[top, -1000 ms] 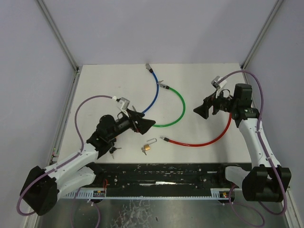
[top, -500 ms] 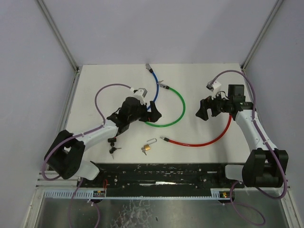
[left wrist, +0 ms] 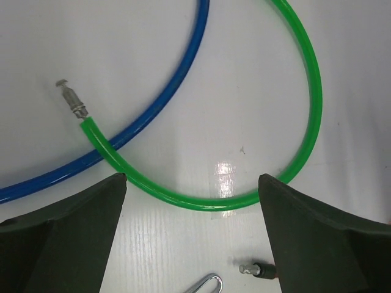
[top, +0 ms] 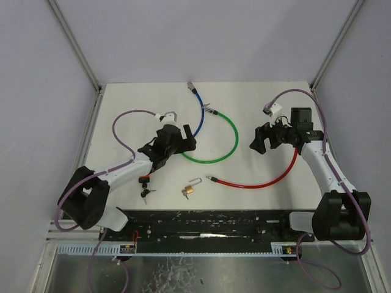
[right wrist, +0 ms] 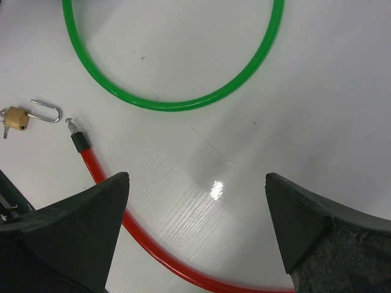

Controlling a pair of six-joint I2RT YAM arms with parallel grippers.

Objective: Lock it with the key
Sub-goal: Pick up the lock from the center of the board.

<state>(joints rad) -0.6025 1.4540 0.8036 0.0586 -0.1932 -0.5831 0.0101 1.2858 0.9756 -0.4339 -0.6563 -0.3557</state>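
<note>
A small brass padlock [top: 189, 191] lies near the table's front middle with its shackle [top: 195, 181] swung open; it also shows in the right wrist view as the padlock [right wrist: 15, 118]. A small bunch of dark keys [top: 145, 193] lies to its left. My left gripper [top: 189, 138] hangs open over the green cable [left wrist: 201, 201], with nothing between its fingers [left wrist: 67, 238]. My right gripper [top: 254, 140] is open above the table, with the red cable [right wrist: 101, 177] below it. Both grippers are well away from the padlock and the keys.
Three cables lie across the table: a blue cable [top: 200, 116] at the back, the green cable [top: 235, 131] in the middle, the red cable [top: 269, 182] to the right, its metal end [top: 209, 178] close to the padlock. A black rail [top: 208, 223] runs along the near edge.
My left arm has swung away from the padlock toward the back, and its gripper now sits over the green and blue cables. The right gripper has come down slightly.
</note>
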